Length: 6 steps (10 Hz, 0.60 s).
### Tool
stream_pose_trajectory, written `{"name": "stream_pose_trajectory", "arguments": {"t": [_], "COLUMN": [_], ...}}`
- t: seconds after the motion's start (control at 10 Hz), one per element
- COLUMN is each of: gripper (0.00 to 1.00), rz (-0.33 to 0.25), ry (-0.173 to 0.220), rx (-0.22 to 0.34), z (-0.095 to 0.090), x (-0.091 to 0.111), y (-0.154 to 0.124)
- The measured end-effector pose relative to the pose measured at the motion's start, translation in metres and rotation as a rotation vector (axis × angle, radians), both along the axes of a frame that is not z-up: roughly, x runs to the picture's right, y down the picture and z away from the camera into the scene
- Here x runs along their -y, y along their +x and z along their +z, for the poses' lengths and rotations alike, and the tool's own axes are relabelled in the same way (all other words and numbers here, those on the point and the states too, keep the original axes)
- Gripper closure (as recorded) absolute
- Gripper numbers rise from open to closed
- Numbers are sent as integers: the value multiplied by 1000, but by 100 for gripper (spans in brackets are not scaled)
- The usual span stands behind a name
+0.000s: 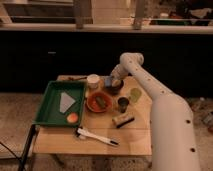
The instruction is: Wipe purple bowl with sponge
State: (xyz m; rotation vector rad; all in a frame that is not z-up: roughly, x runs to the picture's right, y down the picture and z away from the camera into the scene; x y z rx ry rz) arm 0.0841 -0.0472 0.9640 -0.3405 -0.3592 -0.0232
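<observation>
Purple bowl at bench rear centre, behind orange bowl. Gripper low over its rim; jaws apparently clamped on sponge, blue-grey patch at bowl's left edge. Judgement: pickup done, sponge brought to bowl, wiping under way or just starting; amount wiped unreadable. Left: finish strokes, lift away. Around: white cup just left, dark cup in front, green tray far left, white-handled brush near front edge.

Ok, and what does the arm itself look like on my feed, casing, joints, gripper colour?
The arm is smooth white casing in thick rounded segments, with a bulbous elbow joint and small dark dots low on the widest section. No loose cables show. The gripper, at the purple bowl, looks the same white.
</observation>
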Motion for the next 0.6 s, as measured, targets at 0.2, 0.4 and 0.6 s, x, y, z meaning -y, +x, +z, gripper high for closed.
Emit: {"name": "stream_pose_trajectory", "arguments": {"t": [0.2,0.4,0.6], "gripper": [100,100,100], "rz": [10,26,46], "ry": [6,10,21], "rx": [-3,-15,-34], "z": [-14,-21,-23], "x": [-7,-8,-2], "y": [16,32,43]}}
